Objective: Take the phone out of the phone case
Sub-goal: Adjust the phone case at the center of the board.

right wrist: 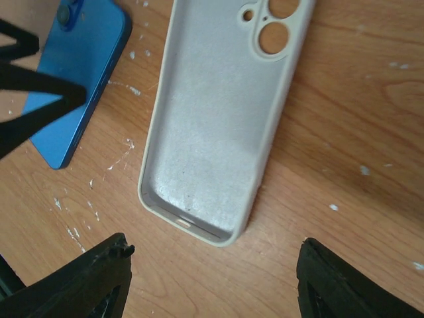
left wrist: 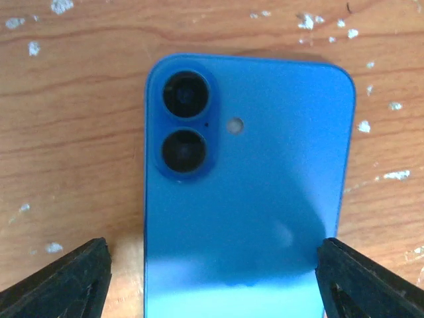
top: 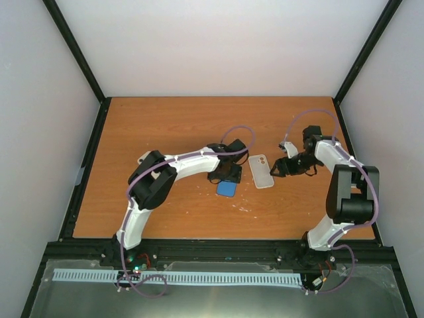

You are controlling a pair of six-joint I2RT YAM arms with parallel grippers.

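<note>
Left end effector (left wrist: 212, 268) wide, straddling middle of blue phone (left wrist: 265, 199), no clamp seen. Right end effector (right wrist: 213, 258) wide, empty, over pale soft case (right wrist: 212, 132). Both lie apart, mid-frame on worktop (top: 165, 126). Phone looks stiff, glossy, slippery: take by long edges.

lighting is even and diffuse, coming from above. the overhead view is bright: the pale walls (top: 218, 46) are near washed out, and the worktop (top: 172, 126) is evenly lit with short, soft shadows under both arms. left wrist view: the phone (left wrist: 252, 199) between the jaws shows a pale sheen toward its near end and a faint round glare spot. the jaws are underexposed. right wrist view: the case (right wrist: 212, 119) ahead of the jaws is sharp, its interior mottled. the jaws are dark and slightly blurred.
</note>
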